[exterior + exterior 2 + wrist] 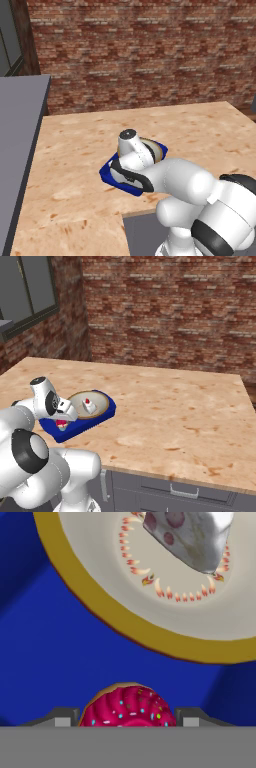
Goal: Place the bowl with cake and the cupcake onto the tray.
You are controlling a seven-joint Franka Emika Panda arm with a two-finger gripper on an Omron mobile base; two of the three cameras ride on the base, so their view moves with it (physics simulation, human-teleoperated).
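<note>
The deep-blue tray (86,426) (107,173) (45,657) lies on the wooden counter. On its far half rests the bowl (98,401) (158,150) (120,629), brown-rimmed, with the white cake slice (89,405) (192,539) inside. My gripper (126,719) (62,419) is low over the tray's near end, shut on the cupcake (127,706) (61,425). The cupcake's red-pink sprinkled top fills the gap between both fingertips (63,717). I cannot tell whether its base touches the tray floor. In the left base view my hand covers the cupcake.
The wooden counter (170,406) stretches wide to the right and back. A brick wall (140,50) closes the far side. A dark grey surface (17,130) borders the counter on the left. Drawer fronts with handles (183,491) sit below the front edge.
</note>
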